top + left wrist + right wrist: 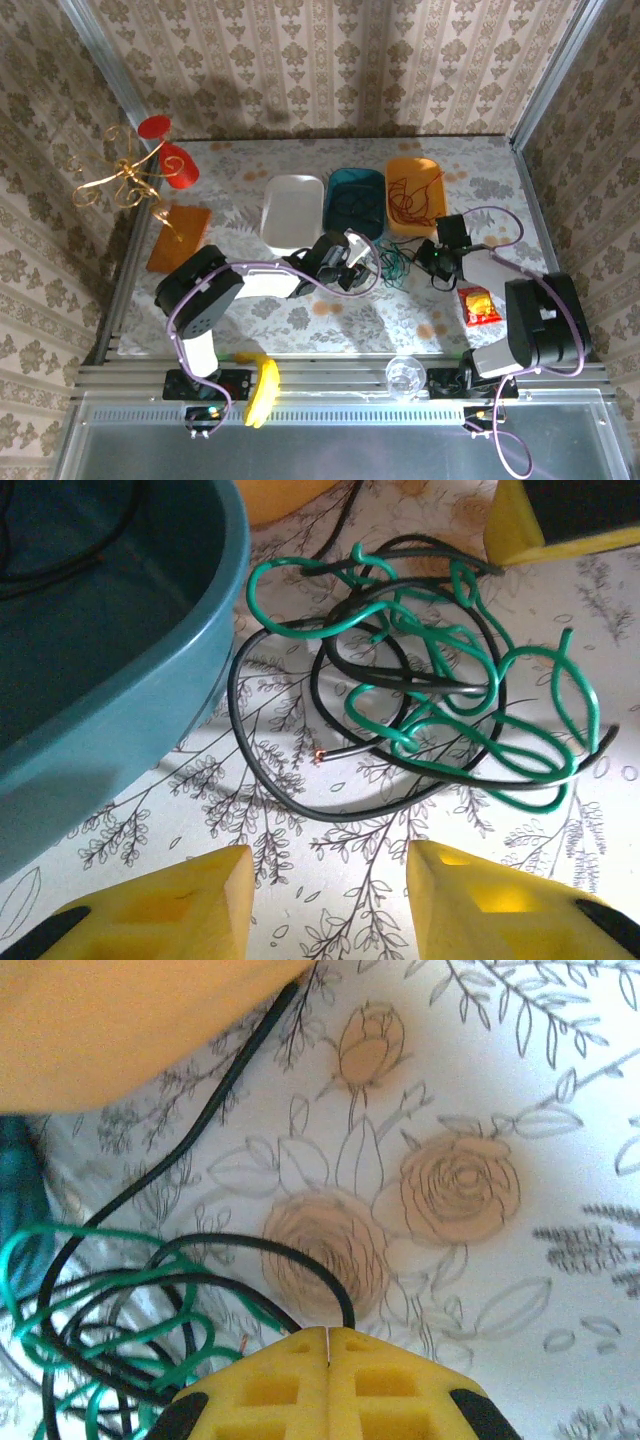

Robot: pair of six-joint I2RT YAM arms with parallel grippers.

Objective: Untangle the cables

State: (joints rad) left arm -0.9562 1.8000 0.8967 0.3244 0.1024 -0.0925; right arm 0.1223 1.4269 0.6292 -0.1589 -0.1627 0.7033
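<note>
A green cable (450, 695) and a black cable (300, 802) lie tangled together on the floral tablecloth, seen from above as a small knot (395, 262) between my two grippers. My left gripper (330, 880) is open just short of the tangle, nothing between its yellow fingers (190, 895); it is also in the top view (360, 272). My right gripper (328, 1332) is shut, and a raised arch of black cable (250, 1243) runs in under its tips; it is also in the top view (432, 264). Red cables (410, 195) lie in the orange bin (437, 170).
A teal bin (120, 680) with black cables inside stands right beside the tangle (355, 180). A white bin (292, 210) stands next to it. A red snack packet (480, 303), a clear cup (405, 375), an orange tray (178, 238) and a gold stand (130, 175) ring the work area.
</note>
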